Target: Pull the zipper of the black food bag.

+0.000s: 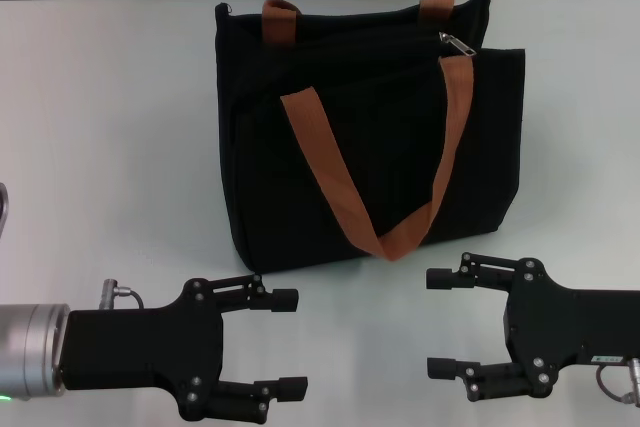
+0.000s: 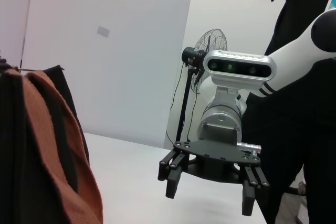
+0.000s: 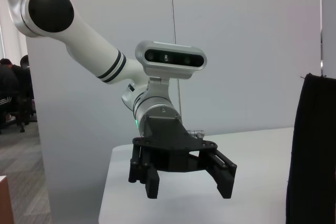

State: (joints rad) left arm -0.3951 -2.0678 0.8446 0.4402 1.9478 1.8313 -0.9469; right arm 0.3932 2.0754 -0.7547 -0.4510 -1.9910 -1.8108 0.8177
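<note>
The black food bag [image 1: 370, 137] stands upright on the white table, with two orange-brown strap handles [image 1: 330, 177]. The silver zipper pull [image 1: 458, 43] lies on the zip line at the bag's upper right end. My left gripper [image 1: 290, 343] is open and empty, low over the table in front of the bag's left part. My right gripper [image 1: 440, 323] is open and empty, in front of the bag's right part. The two grippers face each other. The left wrist view shows the bag's edge [image 2: 31, 150] and the right gripper [image 2: 210, 187]. The right wrist view shows the left gripper [image 3: 186, 182] and the bag's side [image 3: 315, 150].
The white table [image 1: 100, 147] extends to the left and right of the bag. A person in black [image 2: 304, 103] stands beyond the table, and a fan [image 2: 207, 45] stands behind the right arm.
</note>
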